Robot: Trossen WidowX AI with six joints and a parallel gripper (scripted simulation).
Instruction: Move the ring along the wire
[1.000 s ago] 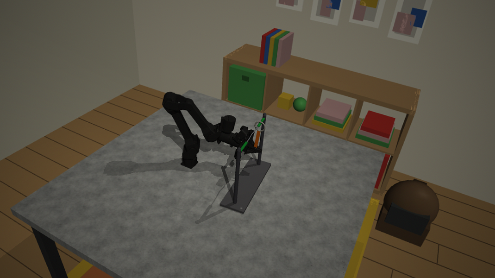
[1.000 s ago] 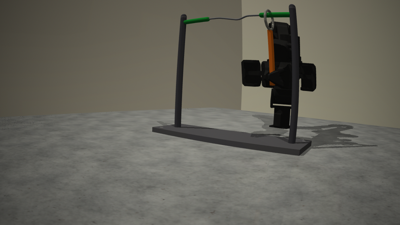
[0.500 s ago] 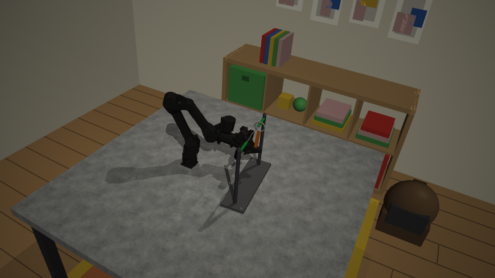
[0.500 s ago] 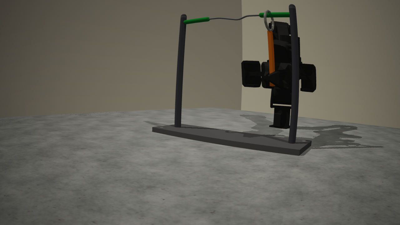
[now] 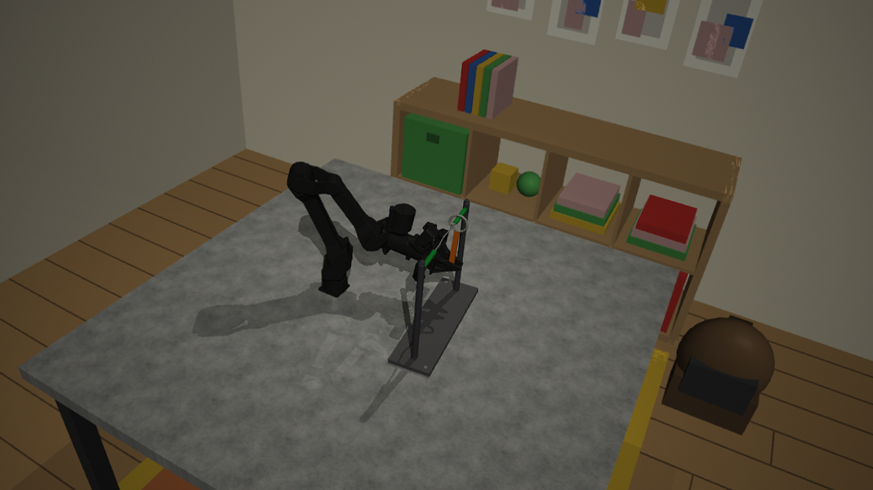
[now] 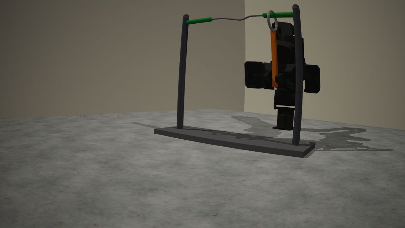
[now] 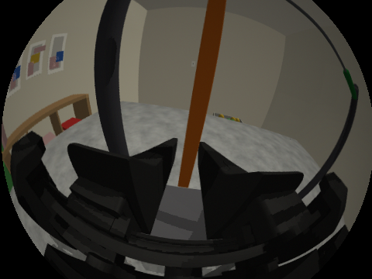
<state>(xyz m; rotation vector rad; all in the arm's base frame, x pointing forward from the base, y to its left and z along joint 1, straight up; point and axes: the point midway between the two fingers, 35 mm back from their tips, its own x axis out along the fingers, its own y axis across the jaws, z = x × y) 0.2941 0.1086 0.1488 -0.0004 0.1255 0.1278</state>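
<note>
The ring (image 5: 448,225) (image 6: 268,20) hangs around the green wire part (image 6: 284,14) beside one post (image 6: 297,70) (image 7: 106,58), near that part's inner end. Its orange handle (image 5: 453,247) (image 6: 273,53) (image 7: 205,77) points down, slightly tilted. My gripper (image 5: 455,268) (image 6: 273,76) (image 7: 187,144) is slightly open around the lower handle. The wrist view shows a gap at the left finger; the right fingertip is very close to the handle, and contact is unclear. The thin grey wire (image 6: 226,19) runs to the other green part (image 5: 430,257) (image 6: 199,20) (image 7: 350,83).
The other post (image 5: 417,314) (image 6: 181,70) (image 7: 345,132) stands at the far end of the dark base (image 5: 416,359) (image 6: 226,142). The near post rises close beside my left finger in the wrist view. A wooden shelf (image 5: 585,131) stands behind the table (image 5: 225,381).
</note>
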